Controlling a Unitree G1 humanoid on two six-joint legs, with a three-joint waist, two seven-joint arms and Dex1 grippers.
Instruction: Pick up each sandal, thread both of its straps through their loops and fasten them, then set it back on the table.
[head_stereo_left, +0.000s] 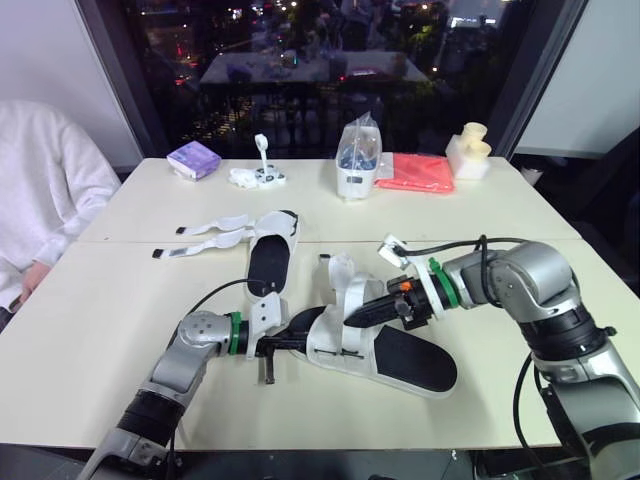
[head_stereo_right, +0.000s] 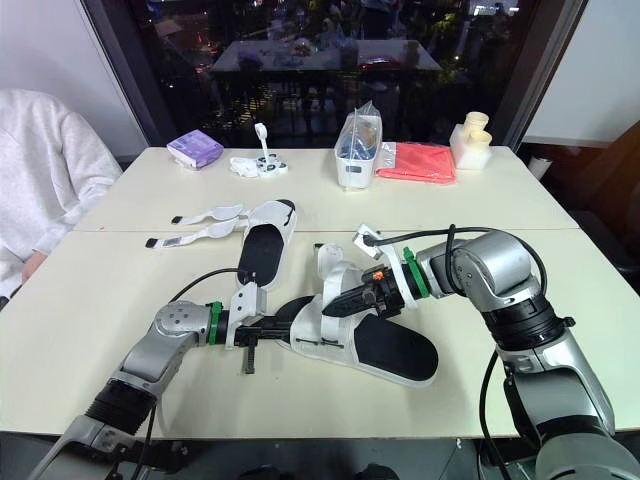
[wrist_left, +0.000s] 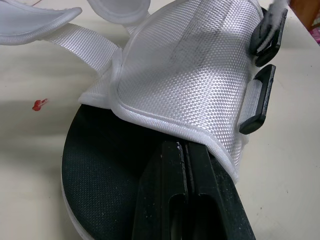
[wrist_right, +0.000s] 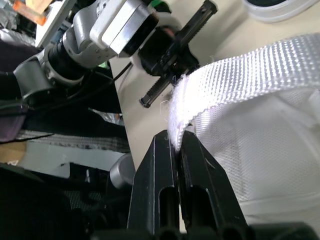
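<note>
The sandal (head_stereo_left: 410, 362) I'm working on lies near the middle of the desk's (head_stereo_left: 100, 330) front edge. Its long axis runs roughly along that edge, slanting toward the right front corner. My left jaws are closed tight on its left end, pinching the rim where the white upper meets the black sole. My right jaws come in from the other side and are closed narrow on the white strap (wrist_right: 240, 65), gripping it near its frayed end above the upper.

The move I judge to be next turns on that strap end and the black loops (wrist_left: 257, 100). They sit on the side of the upper toward the desk's front edge. My right arm holds the strap, so it should carry it to a loop, while my left jaws steady the shoe.

The second sandal (head_stereo_left: 270, 262) waits farther back, left of centre by the desk's seam, its loose straps (head_stereo_left: 215, 238) splayed toward the left edge.
</note>
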